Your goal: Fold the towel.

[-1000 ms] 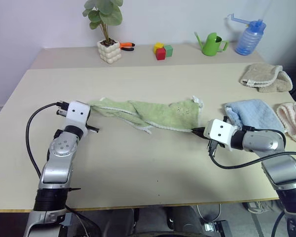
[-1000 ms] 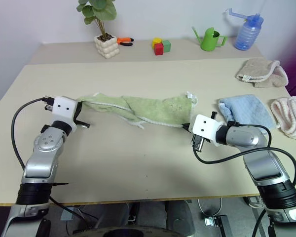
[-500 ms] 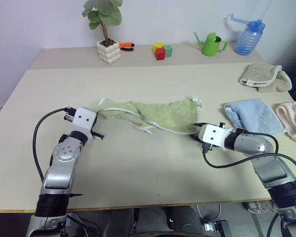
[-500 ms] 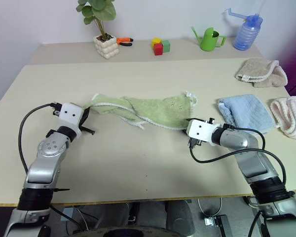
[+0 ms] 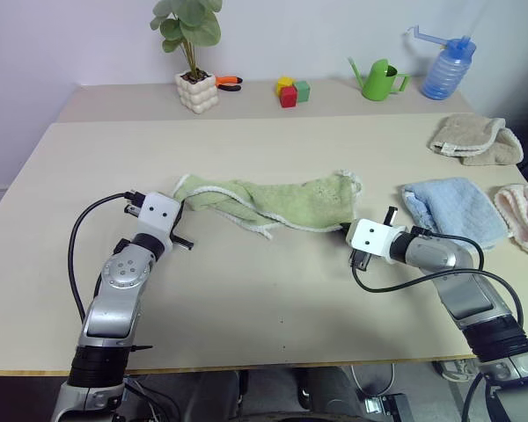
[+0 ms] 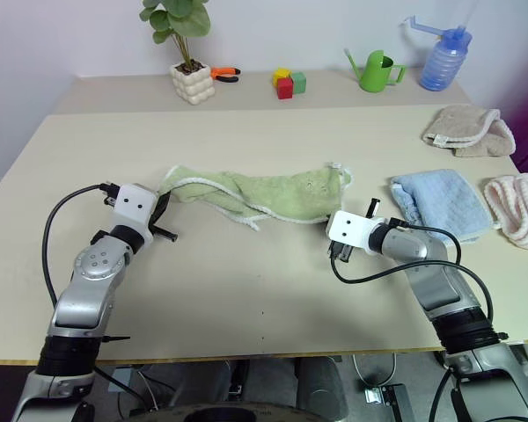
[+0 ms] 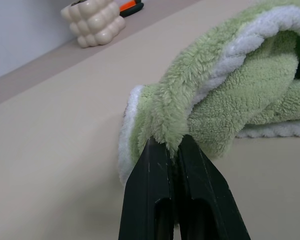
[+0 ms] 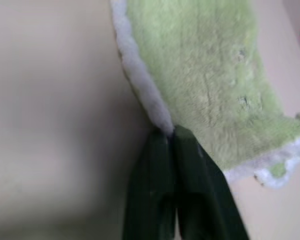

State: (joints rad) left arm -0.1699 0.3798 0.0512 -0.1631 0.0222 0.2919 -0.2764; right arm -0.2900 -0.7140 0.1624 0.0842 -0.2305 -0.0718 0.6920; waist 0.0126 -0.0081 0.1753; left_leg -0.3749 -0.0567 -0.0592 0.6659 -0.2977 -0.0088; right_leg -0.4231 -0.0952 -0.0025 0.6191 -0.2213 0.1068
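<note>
The light-green towel (image 5: 282, 200) lies bunched and twisted across the middle of the table, its whitish edging showing along the near side. My left gripper (image 5: 179, 207) is shut on the towel's left end; in the left wrist view a fold of green terry (image 7: 230, 95) rises from between the closed black fingers (image 7: 152, 165). My right gripper (image 5: 346, 229) is at the towel's near right edge. In the right wrist view its fingers (image 8: 187, 150) are closed together on the white edging of the towel (image 8: 205, 65).
A light-blue towel (image 5: 449, 207) lies just past my right arm, with a pink one (image 5: 524, 215) and a beige one (image 5: 473, 139) beyond it. Along the back stand a potted plant (image 5: 196, 88), orange-handled pliers (image 5: 227, 83), coloured blocks (image 5: 290, 90), a green watering can (image 5: 380, 79) and a blue spray bottle (image 5: 444, 70).
My left gripper has carried the towel's left end to the right, so the cloth is more bunched. My right gripper has shifted down at the towel's near right edge.
</note>
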